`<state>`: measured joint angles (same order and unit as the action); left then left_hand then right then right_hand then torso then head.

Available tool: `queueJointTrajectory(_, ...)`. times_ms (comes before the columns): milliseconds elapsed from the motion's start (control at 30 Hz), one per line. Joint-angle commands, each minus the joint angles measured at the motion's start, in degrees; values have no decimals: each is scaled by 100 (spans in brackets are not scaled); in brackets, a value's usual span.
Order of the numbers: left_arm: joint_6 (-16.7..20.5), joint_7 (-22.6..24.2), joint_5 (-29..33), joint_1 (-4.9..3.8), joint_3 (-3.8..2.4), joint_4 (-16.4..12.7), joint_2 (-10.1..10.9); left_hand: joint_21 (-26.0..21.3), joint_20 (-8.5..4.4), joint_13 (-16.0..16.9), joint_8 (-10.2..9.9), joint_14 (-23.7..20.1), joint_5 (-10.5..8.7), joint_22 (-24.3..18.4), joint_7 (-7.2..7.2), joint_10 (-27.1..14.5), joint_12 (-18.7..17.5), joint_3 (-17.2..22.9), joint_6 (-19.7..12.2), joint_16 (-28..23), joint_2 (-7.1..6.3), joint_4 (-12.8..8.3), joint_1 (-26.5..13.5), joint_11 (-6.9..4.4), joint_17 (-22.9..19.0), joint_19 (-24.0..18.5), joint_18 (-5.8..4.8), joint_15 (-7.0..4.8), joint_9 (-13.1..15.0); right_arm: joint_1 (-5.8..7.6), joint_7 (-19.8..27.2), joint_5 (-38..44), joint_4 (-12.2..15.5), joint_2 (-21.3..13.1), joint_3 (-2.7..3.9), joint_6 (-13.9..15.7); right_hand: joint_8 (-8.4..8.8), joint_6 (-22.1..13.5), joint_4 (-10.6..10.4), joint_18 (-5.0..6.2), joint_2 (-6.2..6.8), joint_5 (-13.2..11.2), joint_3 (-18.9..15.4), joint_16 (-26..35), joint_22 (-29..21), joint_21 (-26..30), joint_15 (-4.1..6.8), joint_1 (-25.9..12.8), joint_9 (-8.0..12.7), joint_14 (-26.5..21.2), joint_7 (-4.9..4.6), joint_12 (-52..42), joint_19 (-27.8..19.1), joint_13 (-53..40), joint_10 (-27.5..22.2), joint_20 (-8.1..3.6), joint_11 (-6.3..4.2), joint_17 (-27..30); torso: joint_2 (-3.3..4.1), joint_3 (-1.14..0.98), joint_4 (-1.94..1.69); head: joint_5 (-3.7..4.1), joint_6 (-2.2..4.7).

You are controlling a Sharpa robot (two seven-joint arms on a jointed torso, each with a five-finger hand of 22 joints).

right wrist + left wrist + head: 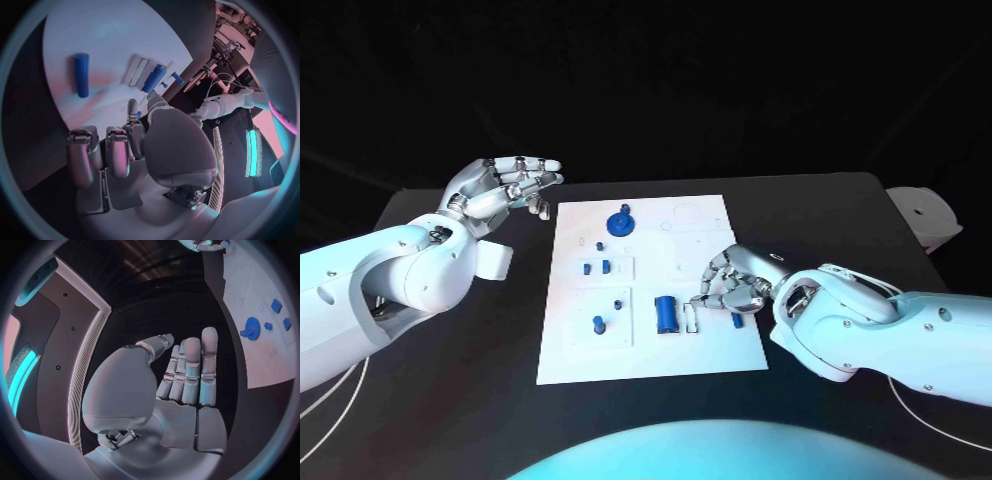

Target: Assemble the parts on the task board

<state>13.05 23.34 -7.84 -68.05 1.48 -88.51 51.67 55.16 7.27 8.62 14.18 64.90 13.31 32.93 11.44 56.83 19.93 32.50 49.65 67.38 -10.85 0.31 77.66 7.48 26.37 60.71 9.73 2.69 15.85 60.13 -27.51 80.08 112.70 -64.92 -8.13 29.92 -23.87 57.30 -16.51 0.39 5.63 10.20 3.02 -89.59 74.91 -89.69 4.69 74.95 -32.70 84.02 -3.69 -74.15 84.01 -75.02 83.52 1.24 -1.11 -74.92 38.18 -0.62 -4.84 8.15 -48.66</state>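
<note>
The white task board (711, 350) lies mid-table. On it I see a blue gear (622, 220), several small blue parts such as one (599, 323) near its left side, and a blue cylinder (666, 313) in a slot. My right hand (730, 282) rests over the board's right edge with its fingers curled in. A small blue part (138, 115) lies on the board below the hand, with the blue cylinder (154, 78) just beyond. My left hand (502, 187) hovers off the board's far left corner, fingers (187, 370) straight and apart, holding nothing. The blue gear (252, 328) lies off to its side.
A white rounded object (927, 215) stands at the table's far right corner. Another loose blue cylinder (81, 74) lies on the board. Bare black table (473, 400) runs along both sides of the board.
</note>
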Motion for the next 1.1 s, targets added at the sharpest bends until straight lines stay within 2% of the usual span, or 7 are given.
queueJointTrajectory(33,-99,60,10,-3,-2,-20,-2,-36,20,10,30,-44,36,-8,0,-45,36,-24,-24,25,33,-1,-4,-12,-5,-7,90,-11,-10,16,120,97,-11,-153,-9,-71,84,-69,-14,-39,26,11,2,5,1509,-31,-51,-40,38,573,-33,69,599,-555,-11,45,70,-1392,2,6,12,49,24)
queueJointTrajectory(200,-99,67,10,-3,-1,-41,7,-36,20,10,30,-44,36,-8,0,-45,36,-24,-24,25,33,-1,-4,-12,-5,-7,90,-11,-10,-8,56,448,8,-411,-29,-306,140,-71,-18,-39,3,-56,-13,7,1509,-31,-77,-105,74,572,-59,91,599,-545,-16,71,97,-1389,14,-6,26,94,53)
queueJointTrajectory(300,-105,68,10,-3,-1,-47,5,-36,20,10,30,-44,36,-8,0,-45,36,-24,-24,25,33,-1,-4,-12,-5,-7,90,-11,-10,-46,-3,613,45,-527,-39,-371,143,-66,-18,-39,0,-65,-14,6,1509,-31,-79,-109,76,572,-59,87,599,-548,-14,73,98,-1392,6,-11,19,124,55)
queueJointTrajectory(467,-111,67,10,-3,-1,-52,5,-37,21,11,31,-46,35,-9,0,-47,41,-27,-25,26,32,1,-8,-12,-7,-7,89,-10,-10,-102,-108,789,86,-644,-53,-449,135,0,-18,-39,-11,-82,-18,-5,1509,-31,-80,-125,80,578,-47,31,599,-580,15,82,92,-1417,3,0,-3,165,49)
queueJointTrajectory(700,-118,66,10,-3,-1,-52,8,-37,21,11,31,-46,35,-9,0,-47,41,-27,-25,26,32,1,-8,-12,-7,-7,89,-10,-10,-215,-213,929,63,-656,-62,-526,134,37,-24,-39,-13,-87,-37,-3,1509,-31,-77,-172,84,577,-41,42,599,-575,15,85,88,-1412,6,-6,-14,173,39)
queueJointTrajectory(867,-120,64,10,-3,-1,-54,16,-37,21,11,31,-46,35,-9,0,-47,41,-27,-25,26,32,1,-8,-12,-7,-7,89,-10,-10,-271,-239,989,27,-633,-65,-570,133,44,-24,-39,-16,-86,-39,-1,1509,-31,-77,-180,84,576,-40,47,599,-572,13,85,87,-1409,7,0,-19,171,33)
queueJointTrajectory(1100,-120,63,10,-3,-1,-62,28,-37,21,11,31,-46,35,-9,0,-47,41,-27,-25,26,32,1,-8,-12,-7,-7,89,-10,-10,-339,-249,1034,-24,-558,-68,-618,129,77,-14,-39,-41,-67,-27,-3,1509,-31,-71,-174,85,577,-23,47,599,-574,17,85,76,-1413,10,-3,-15,160,13)
